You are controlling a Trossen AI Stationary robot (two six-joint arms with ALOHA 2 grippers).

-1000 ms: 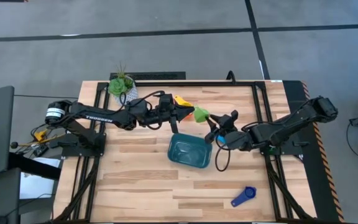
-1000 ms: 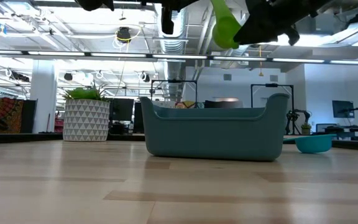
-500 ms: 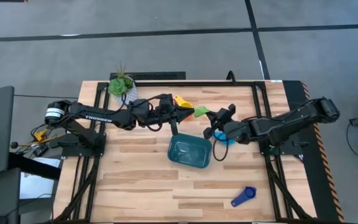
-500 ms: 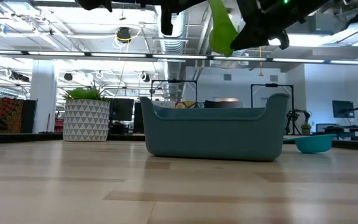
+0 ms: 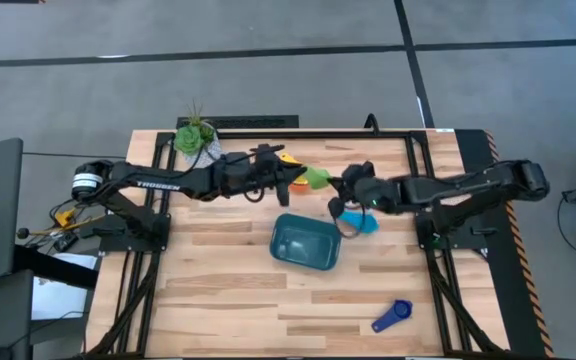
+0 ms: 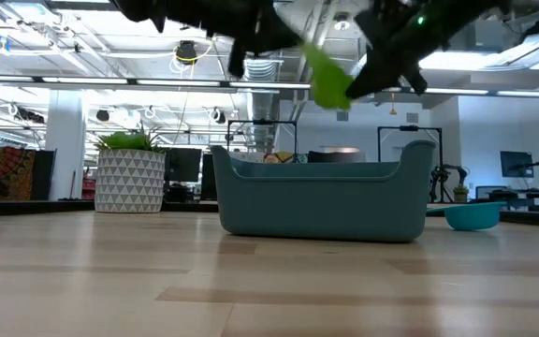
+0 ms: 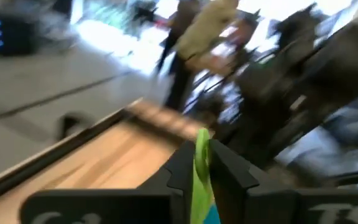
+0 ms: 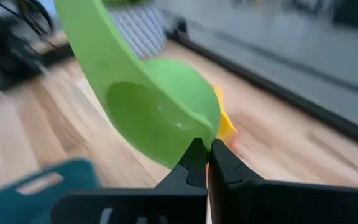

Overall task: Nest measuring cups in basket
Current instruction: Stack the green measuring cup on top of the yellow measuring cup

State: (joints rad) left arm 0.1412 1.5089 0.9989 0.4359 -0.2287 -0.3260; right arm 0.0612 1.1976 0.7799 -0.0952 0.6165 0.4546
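Above the counter's [image 5: 218, 290] far edge, behind the teal basket [image 5: 305, 243], both grippers meet on the green measuring cup [image 5: 316, 178] — apparently a handover. The right gripper [image 5: 344, 186] is clamped on its rim; the left gripper [image 5: 296, 180] pinches the handle. Both arms stretch level toward each other.

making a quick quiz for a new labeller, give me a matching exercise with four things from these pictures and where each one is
Things:
1. green measuring cup
2. dark blue measuring cup
3. light blue measuring cup
4. potted plant

Places:
A. far left corner of the table
B. on the table beside the teal basket, right arm's side
C. in the air between the left gripper and right gripper
D. alone near the table's front edge

Pairs: 1-C, 2-D, 3-B, 4-A
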